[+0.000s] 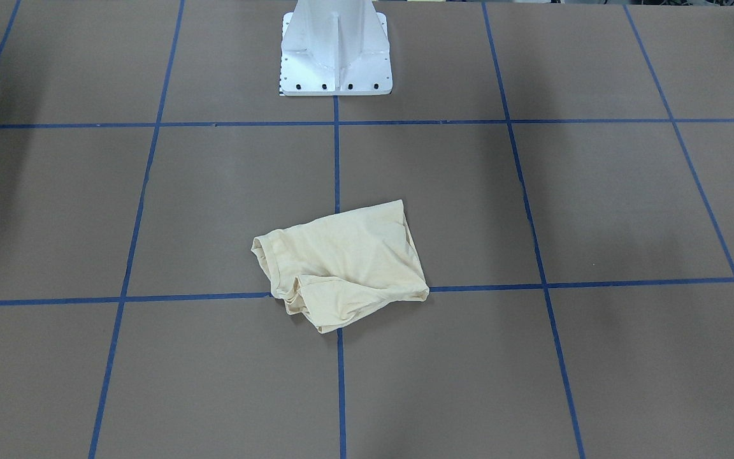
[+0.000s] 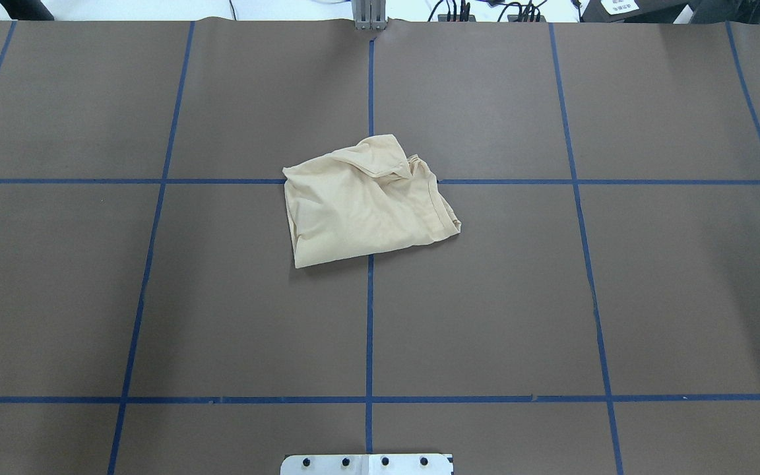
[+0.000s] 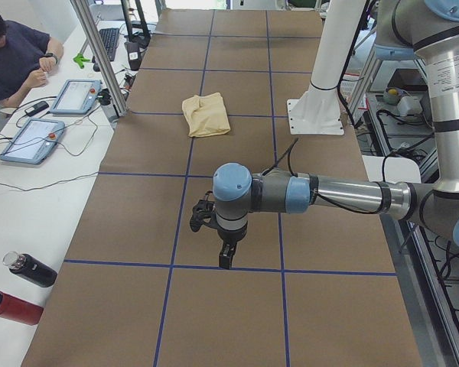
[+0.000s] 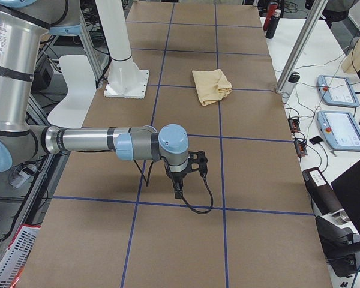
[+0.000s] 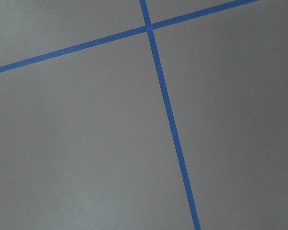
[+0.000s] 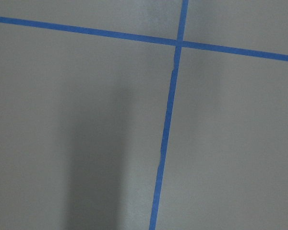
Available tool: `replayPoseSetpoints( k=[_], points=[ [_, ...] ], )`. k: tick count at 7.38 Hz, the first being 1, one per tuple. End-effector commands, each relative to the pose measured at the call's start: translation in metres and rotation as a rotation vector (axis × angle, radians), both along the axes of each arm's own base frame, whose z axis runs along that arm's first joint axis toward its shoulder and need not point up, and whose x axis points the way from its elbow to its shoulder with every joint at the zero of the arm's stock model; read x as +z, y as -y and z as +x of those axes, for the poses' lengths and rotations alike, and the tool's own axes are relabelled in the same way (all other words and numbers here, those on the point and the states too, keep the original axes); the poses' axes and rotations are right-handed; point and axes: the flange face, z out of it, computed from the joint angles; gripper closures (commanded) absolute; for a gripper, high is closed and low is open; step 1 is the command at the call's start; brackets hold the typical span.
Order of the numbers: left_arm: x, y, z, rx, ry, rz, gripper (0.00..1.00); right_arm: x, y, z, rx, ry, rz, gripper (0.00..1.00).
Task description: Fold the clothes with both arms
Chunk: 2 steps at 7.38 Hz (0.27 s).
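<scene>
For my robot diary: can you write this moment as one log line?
shirt: folded bundle, untouched | left gripper: far from shirt, open/shut unclear | right gripper: likewise

Pictured is a robotics laboratory. A large table [image 2: 485,297] is covered in brown paper and marked off in squares with blue tape [image 2: 369,330]. A white pedestal [image 1: 335,51] is bolted down near one long edge, and the left arm [image 3: 336,195] and right arm [image 4: 90,141] are extended over the surface. Control tablets [image 3: 32,141] are laid on a white side bench [image 3: 53,229], where a person [image 3: 15,57] is seated, upper left.
</scene>
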Motion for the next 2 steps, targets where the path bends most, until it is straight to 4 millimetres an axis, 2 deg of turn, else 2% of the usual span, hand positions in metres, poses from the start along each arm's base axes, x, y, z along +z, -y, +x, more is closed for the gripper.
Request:
replayPoseSetpoints(
  k=[1,2],
  points=[
    [0.0000,0.0000,0.0000,0.000,0.000,0.000,0.00,-0.0007,0.0000,0.0000,0.000,0.000,0.001,0.00],
    [0.0000,0.0000,0.0000,0.000,0.000,0.000,0.00,0.0006,-0.0007,0.0000,0.000,0.000,-0.002,0.00]
  ],
)
